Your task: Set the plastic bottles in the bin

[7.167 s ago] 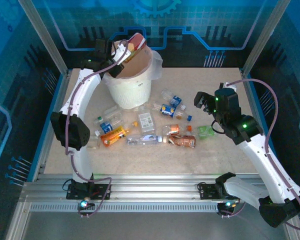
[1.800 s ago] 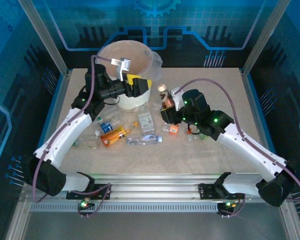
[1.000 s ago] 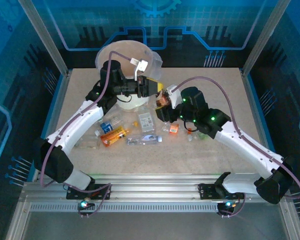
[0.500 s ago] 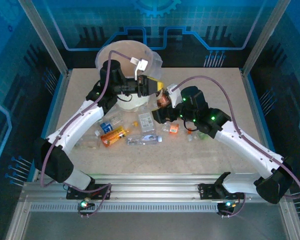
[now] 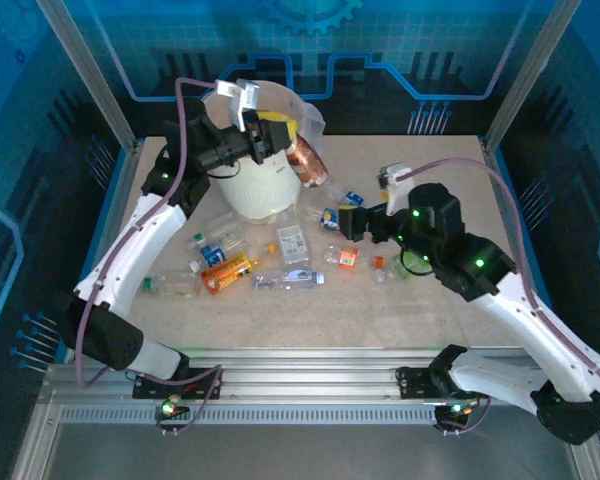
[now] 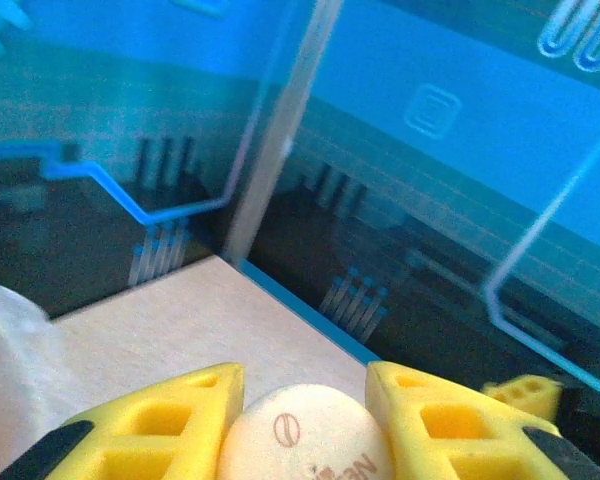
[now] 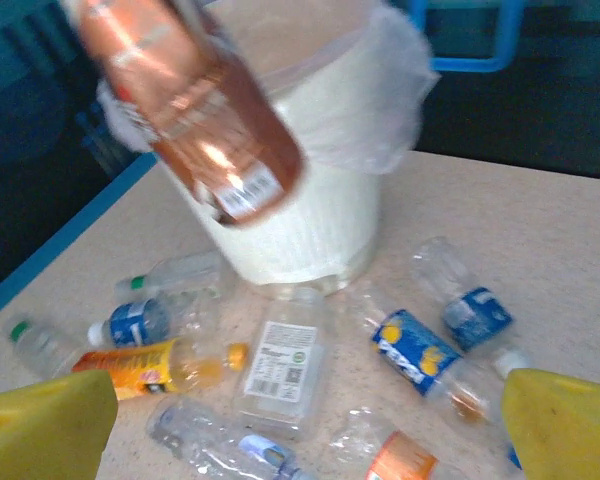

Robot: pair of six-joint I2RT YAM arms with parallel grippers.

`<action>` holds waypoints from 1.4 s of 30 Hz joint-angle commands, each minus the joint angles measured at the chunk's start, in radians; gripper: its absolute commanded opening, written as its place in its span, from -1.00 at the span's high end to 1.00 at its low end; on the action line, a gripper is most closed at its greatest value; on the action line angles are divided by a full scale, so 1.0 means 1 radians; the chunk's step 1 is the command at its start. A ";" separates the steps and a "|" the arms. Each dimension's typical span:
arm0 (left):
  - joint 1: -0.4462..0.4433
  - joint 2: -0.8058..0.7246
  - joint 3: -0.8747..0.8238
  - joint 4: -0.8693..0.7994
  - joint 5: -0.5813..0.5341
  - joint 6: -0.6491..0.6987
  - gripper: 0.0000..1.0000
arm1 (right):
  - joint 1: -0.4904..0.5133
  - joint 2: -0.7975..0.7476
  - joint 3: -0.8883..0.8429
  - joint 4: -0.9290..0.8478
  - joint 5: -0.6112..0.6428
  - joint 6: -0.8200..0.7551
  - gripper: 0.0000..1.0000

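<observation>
From up top, spotted the left gripper (image 5: pixel 277 133) clamped on a copper-labelled bottle (image 5: pixel 306 162), held up beside the bin (image 5: pixel 258 192) rim. Caught the right gripper (image 5: pixel 348 222) wide open above loose bottles (image 5: pixel 280 255) on the table (image 5: pixel 430 160).

Left wrist: saw yellow fingers (image 6: pixel 150 430) pinching a pale bottle end (image 6: pixel 300 440).

Right wrist: found jaws spread, the copper-labelled bottle in front of the bin, loose bottles by its base.
</observation>
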 commanded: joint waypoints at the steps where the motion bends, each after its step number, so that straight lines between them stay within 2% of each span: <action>1: 0.039 -0.019 0.050 0.061 -0.134 0.077 0.98 | -0.050 -0.041 -0.005 -0.110 0.167 0.134 -0.99; 6: 0.088 0.023 0.107 0.091 -0.262 0.146 0.97 | -0.173 -0.058 -0.018 -0.266 0.199 0.288 -0.99; 11: 0.113 0.099 0.182 0.096 -0.376 0.249 0.95 | -0.334 -0.077 -0.095 -0.295 0.092 0.358 -0.99; 15: 0.143 0.193 0.265 0.078 -0.397 0.280 0.92 | -0.431 -0.095 -0.173 -0.282 0.013 0.393 -0.99; 20: 0.168 0.316 0.372 -0.002 -0.400 0.293 0.92 | -0.506 -0.089 -0.224 -0.349 0.021 0.443 -0.99; 31: 0.194 0.441 0.382 -0.073 -0.396 0.293 0.90 | -0.560 -0.065 -0.378 -0.368 0.032 0.535 -0.99; 42: 0.195 0.513 0.336 -0.090 -0.362 0.282 0.86 | -0.578 -0.037 -0.480 -0.235 0.002 0.595 -1.00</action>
